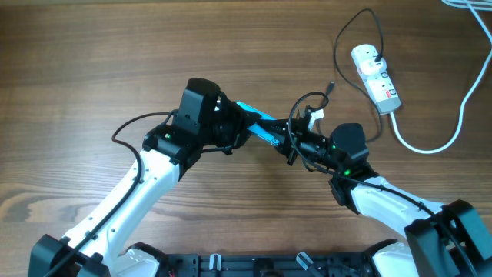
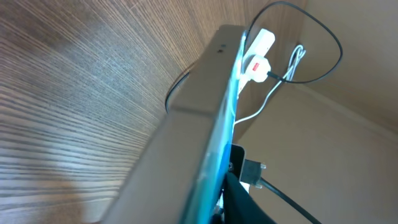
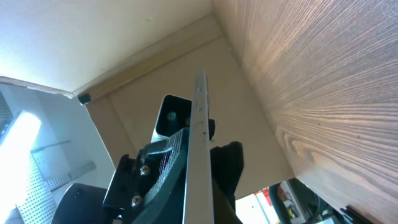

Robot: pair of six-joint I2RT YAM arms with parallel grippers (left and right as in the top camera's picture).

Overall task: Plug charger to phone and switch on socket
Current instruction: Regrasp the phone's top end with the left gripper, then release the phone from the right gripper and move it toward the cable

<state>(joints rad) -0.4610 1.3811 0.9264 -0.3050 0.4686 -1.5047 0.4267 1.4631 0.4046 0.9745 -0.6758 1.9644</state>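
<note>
Teal phone (image 1: 258,128), mid-frame, sits pinched edge-up in the right gripper; the left gripper is still closing on it. Keep the charger plug (image 2: 252,170) square to the phone, press gently; socket (image 1: 377,75) lies upper right.

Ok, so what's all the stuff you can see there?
phone: one, teal-blue screen, held up on edge between the two arms
charger: one, thin black cable, looping from the socket toward the arms
socket: one, white with a red-marked switch, far right of the table
thick lead: one, white, curving from the socket off the top right
table: one, brown wood, under everything
left pincer: one, black, still closing on the phone
right pincer: one, black, at the phone's other end; gripping it
</note>
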